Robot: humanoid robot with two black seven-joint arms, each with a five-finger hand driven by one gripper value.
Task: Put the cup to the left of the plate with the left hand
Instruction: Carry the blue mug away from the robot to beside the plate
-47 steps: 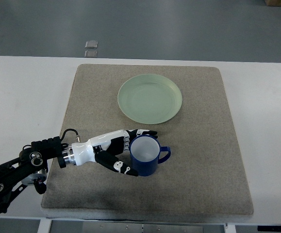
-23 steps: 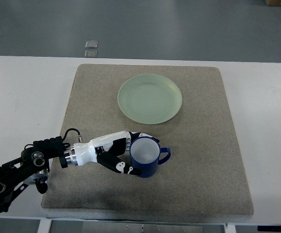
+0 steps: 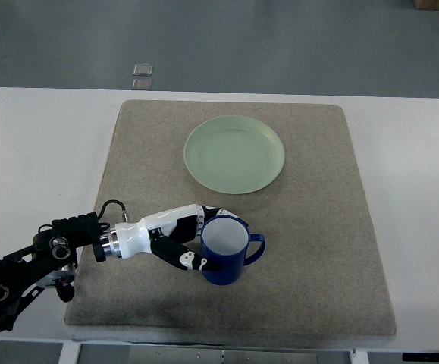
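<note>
The left hand enters from the lower left edge and lies low over the mat, its fingers curled round the far side of the blue cup and the thumb pressed to the near side, so the cup is in its grasp. The cup stands upright near the mat's front middle, handle pointing right; whether its base rests on the mat or is slightly raised cannot be settled from this steep view. Beyond it, well apart, sits the pale green plate toward the mat's far edge. Bare mat lies to the plate's left. Judgement: the grip appears secure enough to carry. The cup should be lifted clear, kept level, carried far-left past the plate's rim without touching it, and set down before the fingers are opened.
</note>
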